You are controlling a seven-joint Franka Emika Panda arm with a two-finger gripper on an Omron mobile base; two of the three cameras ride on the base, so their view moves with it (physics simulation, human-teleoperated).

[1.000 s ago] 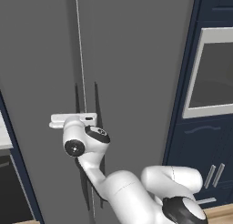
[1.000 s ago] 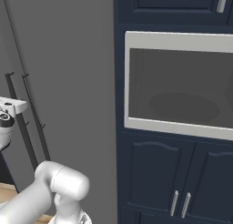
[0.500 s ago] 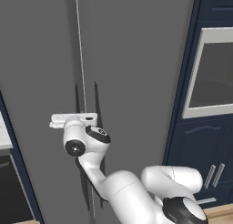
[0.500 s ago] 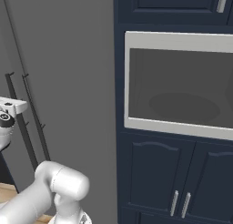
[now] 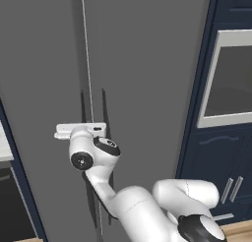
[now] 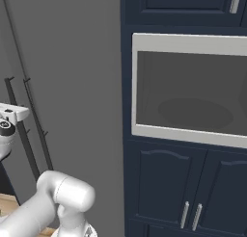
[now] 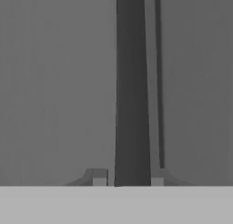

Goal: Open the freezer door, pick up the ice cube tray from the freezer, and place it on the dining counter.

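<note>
We have the jaws pinched on the freezer door handle [image 7: 132, 91], one fingertip [image 7: 99, 176] on each side of the black bar, because the freezer door [image 5: 44, 78] is shut and the ice cube tray sits hidden behind it.

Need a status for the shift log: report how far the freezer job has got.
Done: the gripper has reached the freezer door; its jaws are shut on the black handle.
In hand: the pull, since the door looks flush and closed.
Left: open it, take out the ice cube tray, carry it to the dining counter.
</note>
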